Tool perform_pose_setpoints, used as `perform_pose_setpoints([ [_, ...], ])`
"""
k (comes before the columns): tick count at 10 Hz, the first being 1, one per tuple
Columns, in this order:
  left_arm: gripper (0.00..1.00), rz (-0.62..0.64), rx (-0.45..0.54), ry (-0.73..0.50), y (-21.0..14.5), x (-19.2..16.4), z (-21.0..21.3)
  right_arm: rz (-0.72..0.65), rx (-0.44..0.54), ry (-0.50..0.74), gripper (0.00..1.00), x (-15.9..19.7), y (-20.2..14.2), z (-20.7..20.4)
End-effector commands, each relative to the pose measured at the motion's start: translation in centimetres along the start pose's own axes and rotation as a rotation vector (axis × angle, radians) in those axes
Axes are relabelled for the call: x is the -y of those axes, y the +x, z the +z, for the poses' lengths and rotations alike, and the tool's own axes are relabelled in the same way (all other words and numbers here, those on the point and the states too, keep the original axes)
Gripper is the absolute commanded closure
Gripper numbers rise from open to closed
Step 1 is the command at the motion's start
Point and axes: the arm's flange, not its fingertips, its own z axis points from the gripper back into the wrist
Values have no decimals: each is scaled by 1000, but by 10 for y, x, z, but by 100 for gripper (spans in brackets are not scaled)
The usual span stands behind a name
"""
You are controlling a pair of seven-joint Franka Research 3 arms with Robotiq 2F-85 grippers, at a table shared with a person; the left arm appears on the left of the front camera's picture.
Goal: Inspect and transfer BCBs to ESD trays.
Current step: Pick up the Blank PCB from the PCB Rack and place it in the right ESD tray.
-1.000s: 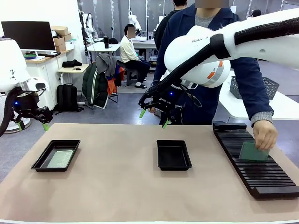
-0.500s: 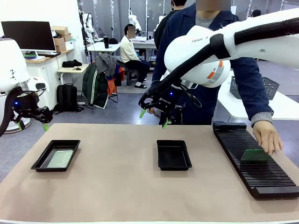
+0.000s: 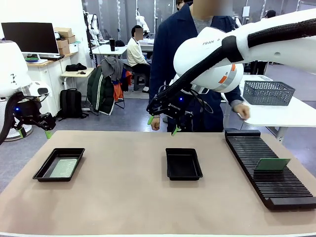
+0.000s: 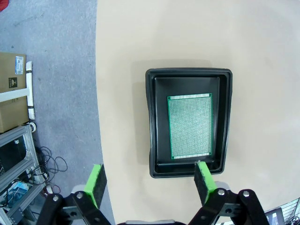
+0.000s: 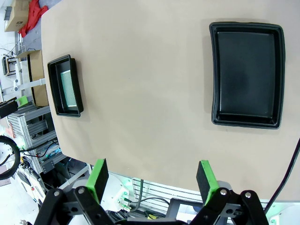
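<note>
Tan counter (image 3: pixel 123 197), matte and flat, carrying three black items. Behind it, an open workroom: monitor (image 3: pixel 30 37) on a side desk, jackets (image 3: pixel 106 84) slung over a chair, backpack (image 3: pixel 70 103) on the grey floor, seated person (image 3: pixel 136 54) farther off, grey mesh basket (image 3: pixel 269 92) on a white side table. At the counter's far edge, a standing person (image 3: pixel 170 44) in a dark blue coat, one hand (image 3: pixel 242 111) hanging beside that side table, apart from everything on the counter.

Left claw (image 3: pixel 34 132): green-padded fingers spread wide, gripping nothing, touching nothing, held high over the counter's left end. Straight below it, an ESD tray (image 3: pixel 42 170) with one BCB (image 3: pixel 64 168) lying flat inside, closer to one long wall than the other.

Right claw (image 3: pixel 162 125): fingers likewise spread wide, nothing between them, held high above the counter, in front of the standing person. Below it and off to its right, the second ESD tray (image 3: pixel 184 177), bare black floor showing. Well off to this claw's right, a long black slotted rack (image 3: pixel 276 187), with a second BCB (image 3: pixel 271 164) propped on it at a tilt.
</note>
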Motion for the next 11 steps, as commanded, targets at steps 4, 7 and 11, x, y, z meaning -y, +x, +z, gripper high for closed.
perform_pose_setpoints([
  [4, 0, 0, -2, 1, -1, 0, -1, 123, -9, 0, 0, 32, -13, 29],
  [7, 0, 0, -2, 1, -1, 0, -1, 228, 44, -39, 0, 80, -24, 85],
  [11, 0, 0, -2, 1, -1, 0, -1, 638, 175, -181, 0, 154, -30, 199],
])
